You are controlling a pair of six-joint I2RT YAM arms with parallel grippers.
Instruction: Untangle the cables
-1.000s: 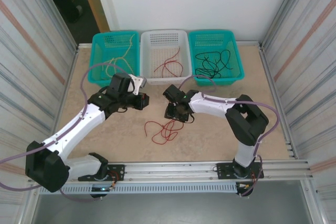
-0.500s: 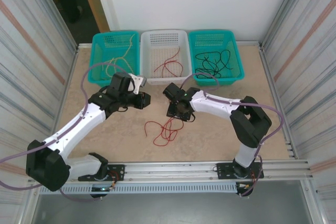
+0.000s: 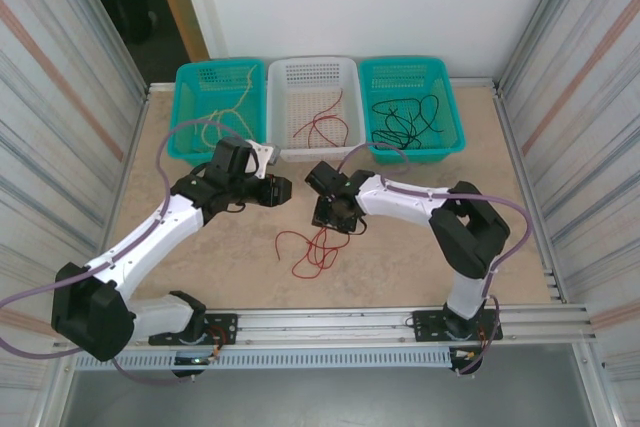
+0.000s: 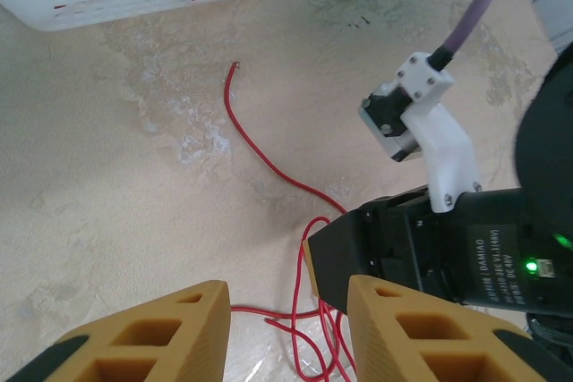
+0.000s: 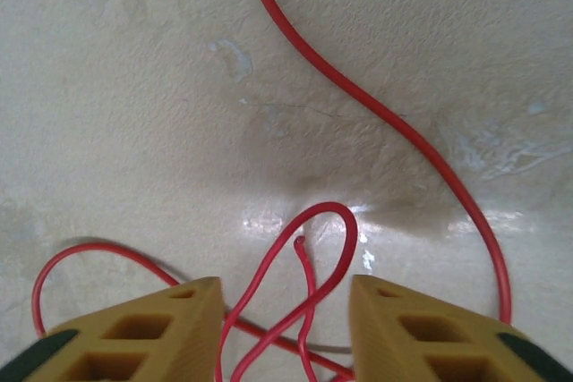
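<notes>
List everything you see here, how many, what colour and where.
Left basket: one, teal, table's far edge.
Middle basket: one, white, far edge.
Right basket: one, teal, far edge.
Yellow cables: count unclear, in left basket.
Basket red cables: count unclear, in middle basket.
Black cables: several, in right basket.
Loose red cables: tangle, count unclear, table centre.
Table: one, beige.
Left gripper: one, yellow fingers, open, near the tangle.
Right gripper: one, yellow fingers, open, over the tangle.

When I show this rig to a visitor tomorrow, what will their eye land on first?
A red wire tangle lies mid-table, the open right gripper hanging over it, the open left gripper nearby. At the far edge: yellow wires in the left teal basket, red wires in the white basket, black wires in the right teal basket.
</notes>
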